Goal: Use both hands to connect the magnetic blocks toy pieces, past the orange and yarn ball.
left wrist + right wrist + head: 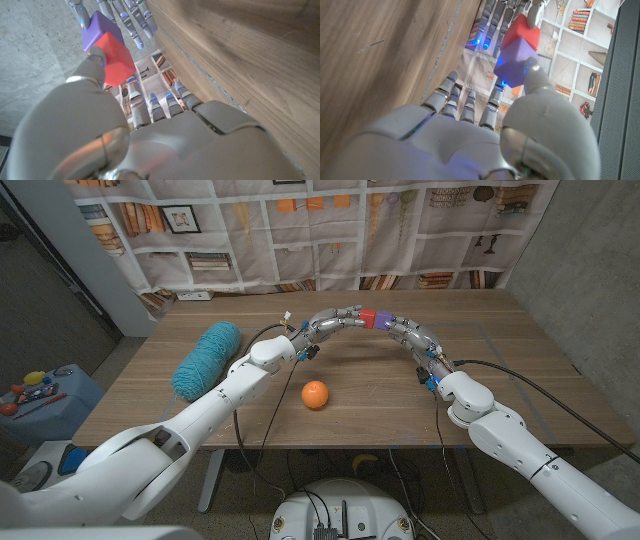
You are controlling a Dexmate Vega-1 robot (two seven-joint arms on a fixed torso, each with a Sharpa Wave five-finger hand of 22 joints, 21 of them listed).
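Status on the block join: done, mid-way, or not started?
Looks joined: the red block and purple block sit face to face, raised beyond the orange and yarn ball. In hand: left hand holds red, right hand holds purple. Left: likely only setting the pair down.

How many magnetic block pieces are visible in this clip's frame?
2: a red cube-shaped magnetic block held by the left hand, and a purple cube-shaped magnetic block held by the right hand, touching above the far table.

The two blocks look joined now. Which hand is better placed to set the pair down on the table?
Probably either; slightly the right hand. It grips the purple block, the left hand the red block. The orange lies below the left arm.
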